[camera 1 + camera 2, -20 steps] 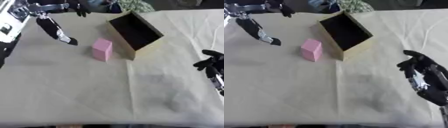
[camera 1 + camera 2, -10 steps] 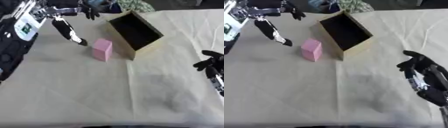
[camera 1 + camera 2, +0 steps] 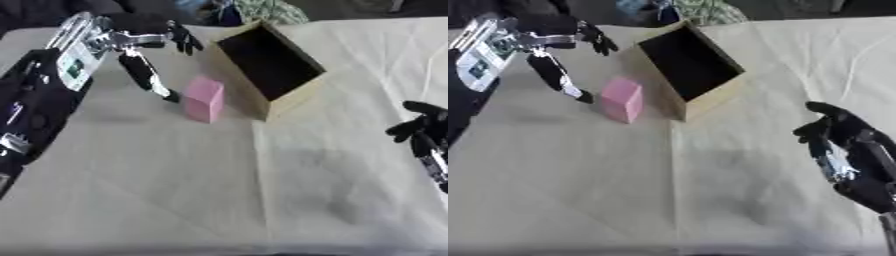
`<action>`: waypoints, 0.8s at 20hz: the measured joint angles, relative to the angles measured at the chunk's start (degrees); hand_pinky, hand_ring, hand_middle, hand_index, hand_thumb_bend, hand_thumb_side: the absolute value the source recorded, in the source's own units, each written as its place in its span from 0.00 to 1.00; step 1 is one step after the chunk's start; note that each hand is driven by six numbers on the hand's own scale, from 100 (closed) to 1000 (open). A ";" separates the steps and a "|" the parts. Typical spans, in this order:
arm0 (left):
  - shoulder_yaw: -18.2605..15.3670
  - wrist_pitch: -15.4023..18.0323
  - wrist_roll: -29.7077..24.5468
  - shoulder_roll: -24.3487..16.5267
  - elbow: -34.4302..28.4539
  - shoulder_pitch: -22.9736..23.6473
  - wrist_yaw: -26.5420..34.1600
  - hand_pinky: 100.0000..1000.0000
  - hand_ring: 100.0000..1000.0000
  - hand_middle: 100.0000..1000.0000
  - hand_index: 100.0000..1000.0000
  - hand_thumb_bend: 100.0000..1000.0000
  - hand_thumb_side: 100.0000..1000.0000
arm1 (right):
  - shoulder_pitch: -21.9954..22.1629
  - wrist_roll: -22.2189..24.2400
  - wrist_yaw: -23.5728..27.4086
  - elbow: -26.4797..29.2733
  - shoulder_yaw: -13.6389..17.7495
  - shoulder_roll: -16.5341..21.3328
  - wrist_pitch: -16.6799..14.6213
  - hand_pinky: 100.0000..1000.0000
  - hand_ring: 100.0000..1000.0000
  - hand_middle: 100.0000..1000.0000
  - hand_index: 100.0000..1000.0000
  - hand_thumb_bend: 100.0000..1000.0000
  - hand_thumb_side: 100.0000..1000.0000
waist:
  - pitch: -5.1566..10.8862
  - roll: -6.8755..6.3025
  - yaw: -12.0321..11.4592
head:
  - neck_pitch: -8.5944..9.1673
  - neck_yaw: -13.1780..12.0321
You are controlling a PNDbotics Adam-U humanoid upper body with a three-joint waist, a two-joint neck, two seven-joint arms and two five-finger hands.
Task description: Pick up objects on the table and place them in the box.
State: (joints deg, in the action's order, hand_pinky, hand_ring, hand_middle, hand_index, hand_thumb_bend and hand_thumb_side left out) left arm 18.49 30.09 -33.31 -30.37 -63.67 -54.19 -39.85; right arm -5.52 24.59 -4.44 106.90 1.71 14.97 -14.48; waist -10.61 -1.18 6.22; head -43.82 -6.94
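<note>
The left hand has swung in toward the pink block, fingers spread, one fingertip just beside it. The block stands on the bench, not yet grasped; the cardboard box beyond looks empty. The right hand idles, fingers relaxed.

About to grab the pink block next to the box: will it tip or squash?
The pink block stands upright, about as tall as wide, so a sideways nudge from the left hand is unlikely to topple it. Its crisp flat faces suggest it stays rigid, probably light; material unclear.

Left forearm label bears no readable text
</note>
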 measured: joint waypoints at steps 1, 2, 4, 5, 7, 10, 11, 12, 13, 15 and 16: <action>0.01 0.21 0.21 0.28 0.40 -0.02 -0.50 0.80 0.71 0.67 0.91 0.59 0.36 | 0.00 0.02 0.00 -0.02 0.00 0.00 -0.02 0.74 0.67 0.47 0.90 0.00 0.52 | -0.01 -0.02 0.01 | 0.00 0.00; 0.01 0.41 0.41 0.57 0.77 -0.05 -1.00 0.80 0.71 0.67 0.90 0.59 0.36 | 0.00 0.03 0.00 -0.05 0.00 0.00 -0.03 0.74 0.67 0.47 0.90 0.00 0.52 | -0.04 -0.05 0.01 | 0.00 0.00; 0.01 0.74 0.76 1.14 1.44 -0.19 -1.90 0.80 0.71 0.66 0.90 0.58 0.36 | -0.01 0.08 0.00 -0.08 0.00 0.00 -0.05 0.74 0.67 0.47 0.90 0.00 0.52 | -0.07 -0.11 0.02 | 0.00 0.00; 0.01 0.90 0.93 1.41 1.77 -0.28 -2.26 0.80 0.71 0.66 0.90 0.58 0.36 | -0.01 0.09 0.00 -0.08 0.00 0.00 -0.05 0.74 0.67 0.47 0.90 0.00 0.52 | -0.08 -0.11 0.03 | 0.00 0.00; 0.01 1.14 1.24 2.02 2.45 -0.31 -2.95 0.80 0.70 0.66 0.90 0.58 0.35 | -0.02 0.15 0.00 -0.09 0.00 -0.01 -0.01 0.74 0.67 0.47 0.90 0.00 0.52 | -0.11 -0.11 0.04 | 0.00 0.00; -0.02 1.45 1.82 2.80 3.28 -0.34 -4.08 0.80 0.70 0.66 0.89 0.56 0.34 | -0.03 0.19 0.00 -0.09 0.00 -0.02 0.02 0.74 0.67 0.47 0.91 0.00 0.52 | -0.19 -0.11 0.10 | 0.00 -0.07; -0.03 1.53 2.07 3.05 3.50 -0.35 -4.53 0.80 0.70 0.65 0.89 0.56 0.34 | -0.03 0.21 0.00 -0.10 0.00 -0.02 0.03 0.74 0.67 0.47 0.91 0.00 0.52 | -0.19 -0.11 0.14 | 0.00 -0.12; -0.03 1.65 2.31 3.25 3.68 -0.35 -4.99 0.79 0.70 0.65 0.89 0.56 0.33 | -0.04 0.22 0.00 -0.10 0.00 -0.02 0.03 0.74 0.67 0.47 0.91 0.00 0.52 | -0.22 -0.10 0.19 | 0.00 -0.16; -0.05 1.71 2.64 3.44 3.91 -0.35 -5.39 0.79 0.69 0.64 0.88 0.56 0.33 | -0.04 0.24 0.00 -0.10 0.00 -0.02 0.03 0.74 0.67 0.47 0.91 0.00 0.52 | -0.27 -0.10 0.23 | 0.00 -0.17; -0.29 1.78 3.37 3.86 4.42 -0.35 -6.16 0.79 0.69 0.64 0.88 0.55 0.33 | -0.05 0.27 0.00 -0.10 0.00 -0.03 0.06 0.74 0.67 0.47 0.91 0.00 0.52 | -0.35 -0.08 0.41 | 0.00 -0.24; -0.40 1.80 3.78 4.12 4.69 -0.35 -6.63 0.79 0.69 0.64 0.88 0.55 0.32 | -0.05 0.30 0.00 -0.11 0.00 -0.04 0.08 0.74 0.67 0.47 0.91 0.00 0.52 | -0.36 -0.08 0.43 | 0.00 -0.26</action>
State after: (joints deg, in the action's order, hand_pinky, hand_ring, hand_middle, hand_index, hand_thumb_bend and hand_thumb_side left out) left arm 18.09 31.88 -29.53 -26.25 -58.98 -54.54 -46.48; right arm -5.57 24.89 -4.44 106.79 1.71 14.93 -14.40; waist -10.97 -1.26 6.65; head -43.82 -7.20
